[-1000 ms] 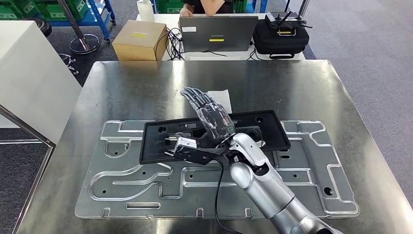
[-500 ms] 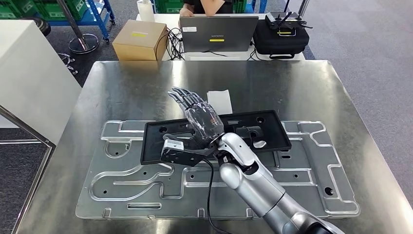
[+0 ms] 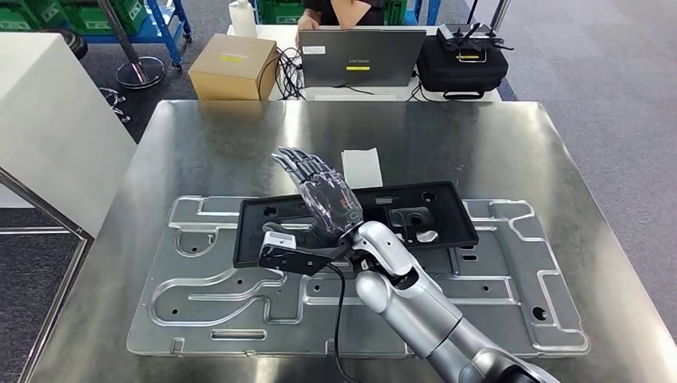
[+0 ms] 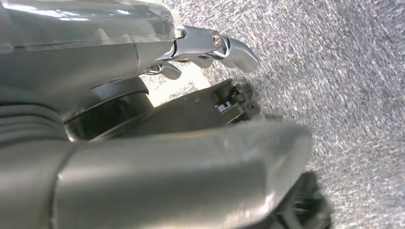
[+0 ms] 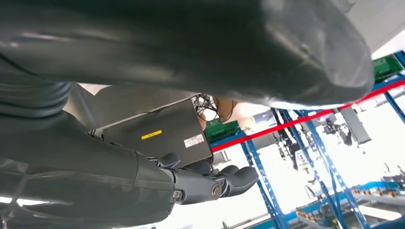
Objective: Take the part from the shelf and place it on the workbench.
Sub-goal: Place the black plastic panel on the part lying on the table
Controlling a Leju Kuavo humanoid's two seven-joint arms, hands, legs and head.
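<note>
Our silver right arm (image 3: pixel 431 315) reaching forward from the lower edge of the head view, our right hand (image 3: pixel 326 198) raised with dark fingers (image 3: pixel 297 163) stretched out and apart, holding nothing, our left hand (image 4: pixel 143 114) hanging with fingers (image 4: pixel 215 45) stretched open, empty

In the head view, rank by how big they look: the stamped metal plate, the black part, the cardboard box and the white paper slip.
Largest to smallest, as seen:
1. stamped metal plate
2. black part
3. cardboard box, though it sits farther back, so it looks smaller than it may be
4. white paper slip
</note>
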